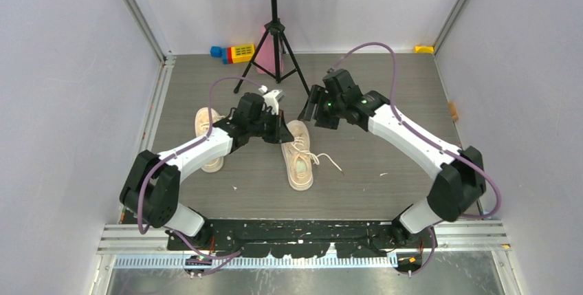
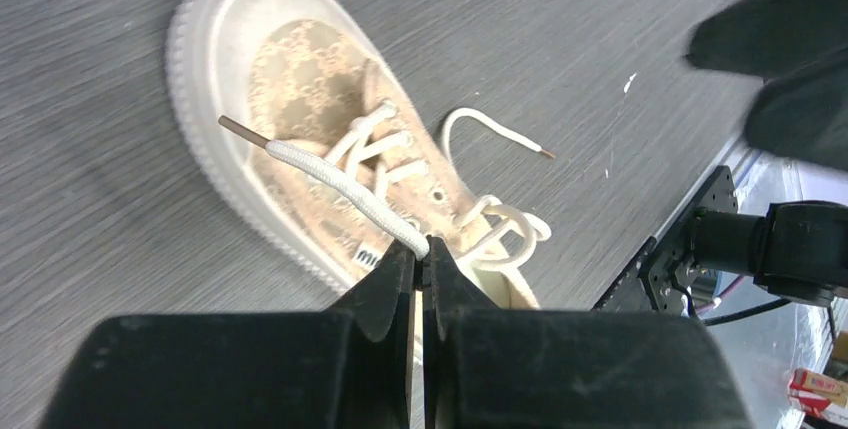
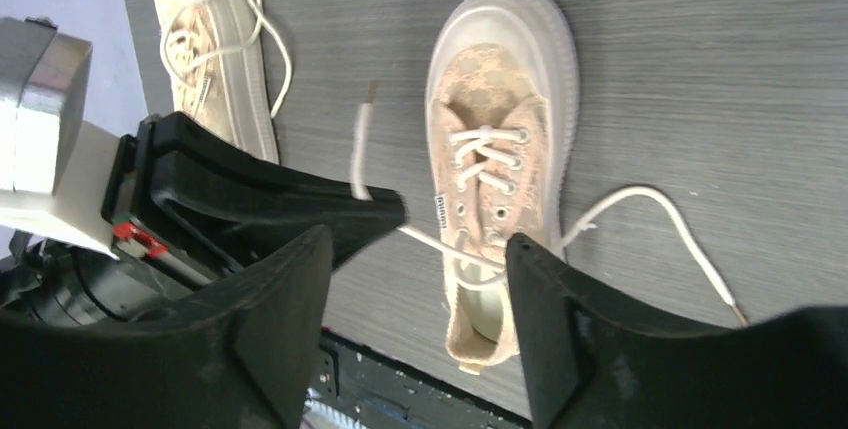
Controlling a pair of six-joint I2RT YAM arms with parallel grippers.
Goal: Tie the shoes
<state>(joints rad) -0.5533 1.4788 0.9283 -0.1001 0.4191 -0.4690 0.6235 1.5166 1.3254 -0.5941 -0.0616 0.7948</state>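
Pinching one white lace [image 2: 340, 184] in the fully closed left gripper [image 2: 425, 249], drawn taut up off the cream sneaker [image 2: 300, 69] at the middle of the tabletop [image 2: 100, 199], seemingly to keep that end lifted clear for crossing. Hovering close by with the right gripper [image 3: 418, 249], jaws spread wide and gripping nothing, probably ready for the other lace end [image 3: 640, 191] trailing loose. Leaving the second sneaker [image 1: 203, 124] toward the left edge, laces undone.

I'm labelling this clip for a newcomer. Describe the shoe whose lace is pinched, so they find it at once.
Start at the black tripod at the far side of the grey table. Just in front of it, between the two arms, lies a cream sneaker. Unlike the other sneaker, half hidden under the left arm, it has one white lace pinched in the shut left pincer.
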